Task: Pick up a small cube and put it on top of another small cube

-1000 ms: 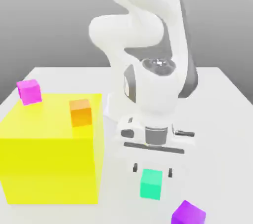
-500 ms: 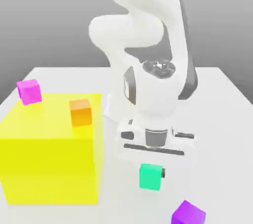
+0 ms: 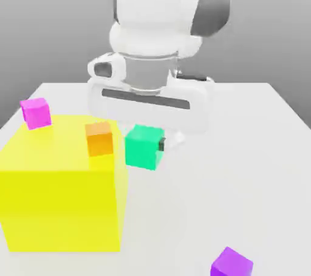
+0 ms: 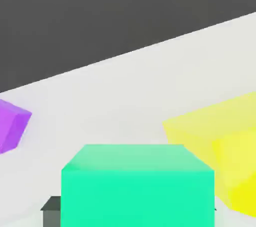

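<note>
You've got the pick done: the gripper [image 3: 146, 147] is closed on the small teal-green cube [image 3: 144, 146], and the cube is off the table [image 3: 243, 147], hanging in the air just beside the upper edge of the big yellow cube [image 3: 61, 189], on its side toward the exterior view's right. In the hand view the teal-green cube [image 4: 137, 186] sits square between the jaws, with a dark finger [image 4: 50, 210] showing at one side, so the grip looks solid from here. What's left is the whole placing half: carry, line up, lower, release. Candidate targets are all still free: the small orange cube [image 3: 99, 138] sits on top of the yellow cube and is the closest one, near the held cube; the small magenta cube [image 3: 36, 112] is on top of the yellow cube at its far left corner; the small purple cube [image 3: 231, 264] is well apart, on the table at the near edge of the exterior view. Nothing is stacked on any of them yet. My read is roughly halfway. If you go for the orange one, watch clearance, because the held cube looks about level with it, so you'd likely need more height before moving across.
</note>
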Robot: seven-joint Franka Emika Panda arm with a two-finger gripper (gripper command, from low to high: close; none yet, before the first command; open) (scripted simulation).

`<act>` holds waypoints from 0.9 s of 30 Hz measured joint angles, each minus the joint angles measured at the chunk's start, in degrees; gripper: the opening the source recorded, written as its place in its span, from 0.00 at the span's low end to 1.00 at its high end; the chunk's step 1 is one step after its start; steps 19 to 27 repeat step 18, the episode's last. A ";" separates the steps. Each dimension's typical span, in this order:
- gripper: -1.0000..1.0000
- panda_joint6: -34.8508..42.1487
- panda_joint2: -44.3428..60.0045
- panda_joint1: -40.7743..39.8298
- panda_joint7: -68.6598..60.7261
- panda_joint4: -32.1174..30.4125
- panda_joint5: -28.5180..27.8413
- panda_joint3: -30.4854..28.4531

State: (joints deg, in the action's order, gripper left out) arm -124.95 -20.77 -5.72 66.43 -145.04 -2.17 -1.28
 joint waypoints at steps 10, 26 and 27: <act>1.00 -0.01 -5.06 -6.20 6.87 -5.64 0.31 -2.88; 1.00 3.73 -6.53 -6.52 6.99 -3.43 0.17 -2.52; 1.00 3.73 -6.53 -6.52 6.99 -3.43 0.17 -2.52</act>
